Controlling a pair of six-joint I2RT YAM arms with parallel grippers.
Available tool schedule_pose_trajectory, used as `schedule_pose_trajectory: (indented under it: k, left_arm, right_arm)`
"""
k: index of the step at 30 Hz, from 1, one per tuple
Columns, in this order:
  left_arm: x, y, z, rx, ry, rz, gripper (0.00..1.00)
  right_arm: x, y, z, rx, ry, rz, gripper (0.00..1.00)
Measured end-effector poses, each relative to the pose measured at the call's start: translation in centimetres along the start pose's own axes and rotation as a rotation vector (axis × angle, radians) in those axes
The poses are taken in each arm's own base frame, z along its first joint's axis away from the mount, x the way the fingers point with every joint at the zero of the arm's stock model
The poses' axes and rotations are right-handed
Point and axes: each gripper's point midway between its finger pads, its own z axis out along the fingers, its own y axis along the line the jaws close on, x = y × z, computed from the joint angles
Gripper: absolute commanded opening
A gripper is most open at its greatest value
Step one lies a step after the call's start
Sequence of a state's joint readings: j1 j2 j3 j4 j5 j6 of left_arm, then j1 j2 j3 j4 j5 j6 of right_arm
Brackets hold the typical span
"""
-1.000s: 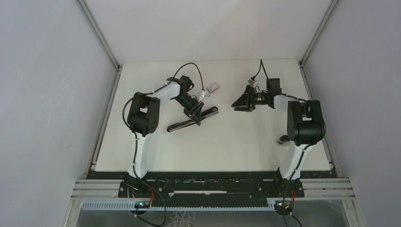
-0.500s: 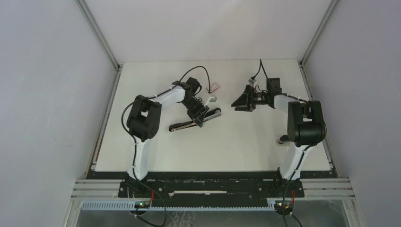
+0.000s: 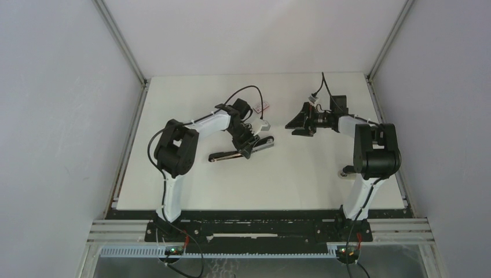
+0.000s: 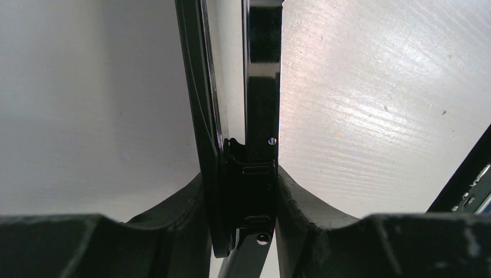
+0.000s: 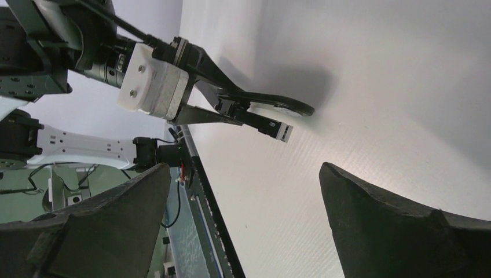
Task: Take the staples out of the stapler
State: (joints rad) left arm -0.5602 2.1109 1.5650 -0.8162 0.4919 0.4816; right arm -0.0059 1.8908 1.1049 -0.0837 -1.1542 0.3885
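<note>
The stapler (image 3: 224,155) lies slanted at mid-table, long, black and silver. My left gripper (image 3: 250,142) is shut on it near its middle. In the left wrist view both fingers (image 4: 173,231) press the stapler's black body (image 4: 262,116), and its two narrow bars run away from the camera with a slim gap between them. My right gripper (image 3: 292,125) hangs to the right of the stapler, apart from it, pointing left. Its jaws (image 5: 243,168) stand wide open with only bare table between them. From there I see the stapler's silver-tipped end (image 5: 282,132). The staples are not visible.
A small red-and-white box (image 3: 263,107) lies just behind the left wrist, partly covered by it. White walls close the table's left, back and right sides. The left arm's cable (image 3: 243,91) loops above the wrist.
The left gripper has carried the stapler's right end a little rightward and nearer, flattening its slant. The right gripper's jaws have opened wider.
</note>
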Motion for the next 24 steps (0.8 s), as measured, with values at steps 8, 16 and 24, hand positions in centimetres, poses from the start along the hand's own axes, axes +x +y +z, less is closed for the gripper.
schedule_pose_trajectory:
  k: [8,16,24]
  left_arm:
    - [0.0,-0.5,0.4,-0.053,0.016,0.065,0.0]
    - [0.0,-0.7,0.7,-0.131,0.031,0.132,0.0]
    - [-0.1,-0.7,1.0,-0.217,0.027,0.181,0.0]
  right_arm:
    - [-0.6,-0.9,-0.8,0.035,-0.03,0.019,1.0]
    - [-0.8,-1.3,-1.2,0.048,-0.042,0.034,1.0]
    - [-1.0,-1.5,-1.4,0.054,-0.05,0.043,1.0]
